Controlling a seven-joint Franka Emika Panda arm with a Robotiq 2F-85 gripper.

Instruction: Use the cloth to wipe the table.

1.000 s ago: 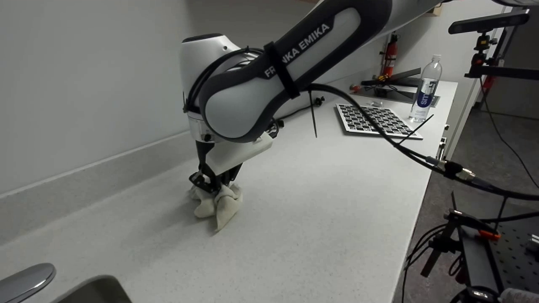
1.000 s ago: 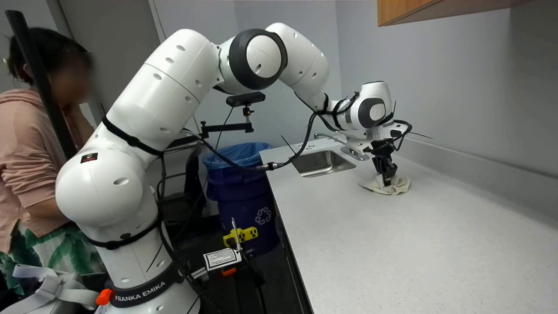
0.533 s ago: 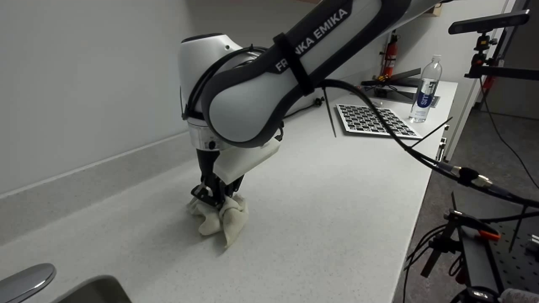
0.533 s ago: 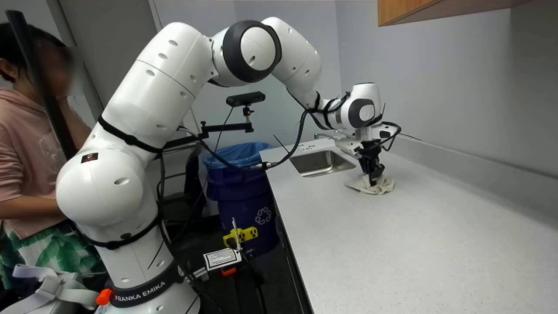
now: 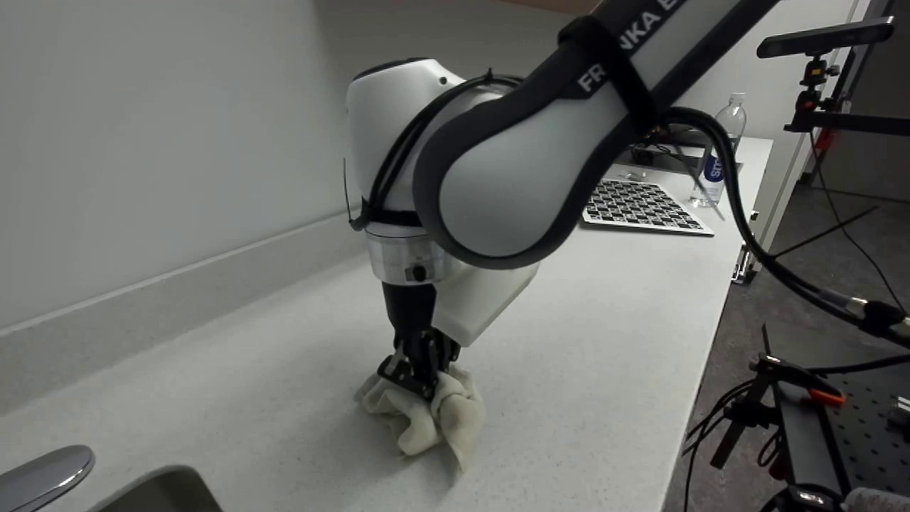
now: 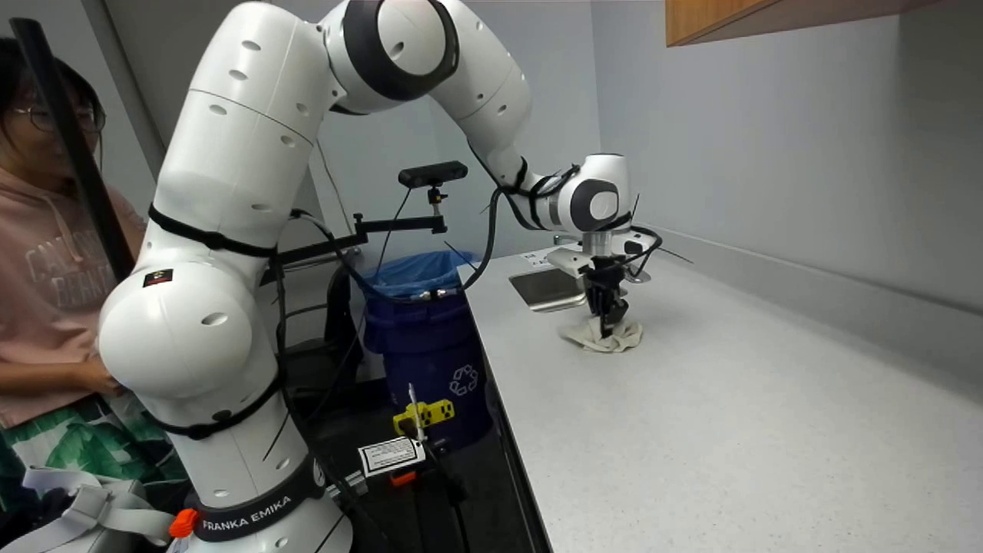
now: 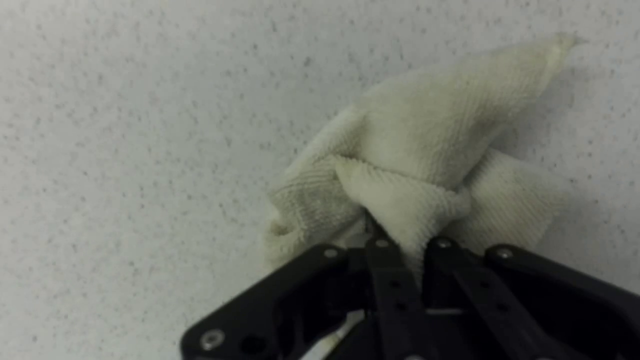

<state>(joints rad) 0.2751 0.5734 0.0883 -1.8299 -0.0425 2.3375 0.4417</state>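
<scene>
Cloth (image 7: 425, 125), off-white with a cream tinge, sits bunched on the countertop (image 5: 583, 384) in both exterior views, its weave finely ribbed and matte. In the wrist view a long flap tapers to a pointed corner at upper right, a blunter flap spreads below it, and the left part is crumpled into small creases around a shadowed hollow. A thick fold from the middle runs in between the black fingers (image 7: 395, 300) of the gripper (image 7: 413, 250), which pinches it; the fingers stand close together and reach down into the bundle. The countertop around the cloth is pale grey-white with dark flecks. The bundle lies between the backsplash (image 5: 178, 306) and the front edge, apart from both and near the steel sink (image 6: 549, 290). A chrome fitting (image 5: 46, 475) shows beside the sink. Farther along the counter a black-and-white checkered board (image 5: 640, 206) lies flat, with a clear plastic bottle (image 5: 713, 171) upright just beside it. The white robot arm (image 6: 238, 153), banded with black straps, arches over to the gripper. Beyond the counter's front edge stands a dark blue recycling bin (image 6: 418, 346) with a lighter blue liner. Behind the arm is a person (image 6: 65, 261) in glasses and a pink hoodie.
</scene>
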